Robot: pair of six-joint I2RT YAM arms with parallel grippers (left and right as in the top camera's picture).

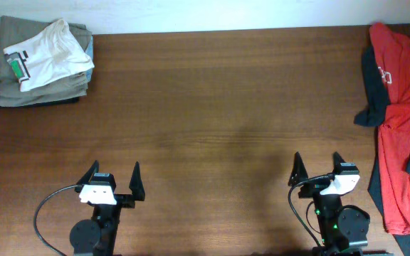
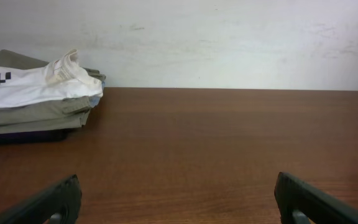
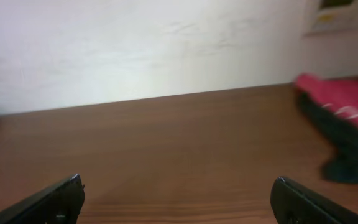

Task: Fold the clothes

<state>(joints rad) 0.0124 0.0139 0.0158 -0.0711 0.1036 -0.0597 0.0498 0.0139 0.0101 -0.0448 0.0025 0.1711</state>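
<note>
Brown wood made up the tabletop point(image 1: 212, 107), which ran back to a white wall. Folding had not begun, by my reckoning: the red-orange T-shirt point(image 1: 398, 153) lay crumpled along the right edge, tangled with a dark garment point(image 1: 372, 107). A folded stack point(image 1: 41, 64) sat at the far left corner. At the near edge the left gripper point(image 1: 115, 171) and right gripper point(image 1: 317, 162) both gaped wide, holding and touching nothing.
</note>
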